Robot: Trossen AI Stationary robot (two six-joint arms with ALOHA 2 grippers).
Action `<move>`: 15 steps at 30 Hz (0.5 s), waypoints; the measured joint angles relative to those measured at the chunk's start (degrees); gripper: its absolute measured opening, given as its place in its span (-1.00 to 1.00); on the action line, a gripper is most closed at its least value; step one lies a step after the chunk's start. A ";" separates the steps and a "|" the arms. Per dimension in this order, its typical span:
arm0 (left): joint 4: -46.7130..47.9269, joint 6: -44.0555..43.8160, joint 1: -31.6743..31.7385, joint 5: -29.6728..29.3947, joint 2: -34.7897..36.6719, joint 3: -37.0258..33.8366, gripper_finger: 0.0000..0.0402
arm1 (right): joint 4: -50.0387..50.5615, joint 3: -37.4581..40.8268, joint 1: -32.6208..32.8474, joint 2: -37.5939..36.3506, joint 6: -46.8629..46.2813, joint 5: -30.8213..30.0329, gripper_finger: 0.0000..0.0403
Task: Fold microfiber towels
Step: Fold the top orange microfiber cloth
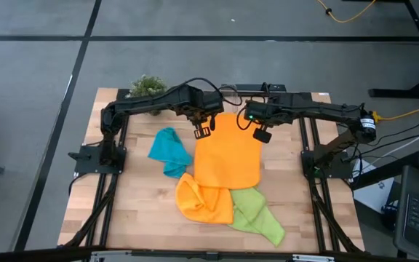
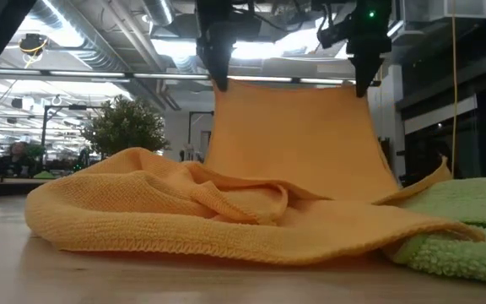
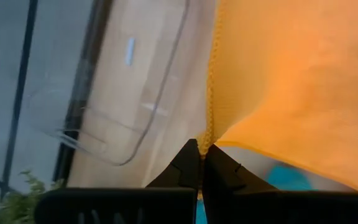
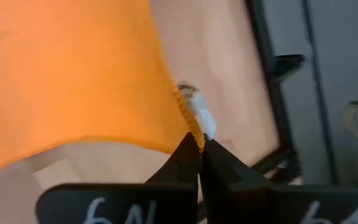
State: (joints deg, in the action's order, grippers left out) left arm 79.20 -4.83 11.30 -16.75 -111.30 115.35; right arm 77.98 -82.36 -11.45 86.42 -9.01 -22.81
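Left gripper (image 1: 203, 132), right gripper (image 1: 261, 135) each pinch corner of raised orange towel (image 1: 228, 156), lower edge apparently on table (image 1: 140, 207)

A light wooden desk (image 1: 137, 211) stands on grey floor (image 1: 35, 109) crossed by dark lines, with a small potted plant (image 1: 146, 86) at its far edge. Behind it, long ceiling lights (image 2: 74, 34) run over an open hall
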 joint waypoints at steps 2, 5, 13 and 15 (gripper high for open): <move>0.00 -0.21 -0.95 0.54 0.08 0.00 -1.00 | -0.05 -0.05 0.77 -0.18 -0.36 1.99 -0.99; 0.48 -1.06 -2.32 1.88 0.08 0.00 -1.00 | -0.08 -0.05 2.34 -0.18 -1.09 4.72 -0.99; 2.17 -2.59 -6.31 2.88 0.08 0.00 -1.00 | -0.24 -0.03 7.52 -0.20 -4.19 9.01 -0.99; 2.85 -2.62 -7.14 2.80 0.08 -0.02 -1.00 | -0.58 0.74 8.73 -0.27 -4.40 8.99 -0.99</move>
State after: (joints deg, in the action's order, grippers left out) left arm 82.05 -7.45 4.16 -13.96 -111.22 115.33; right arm 77.41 -81.63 -2.72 86.15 -13.41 -13.82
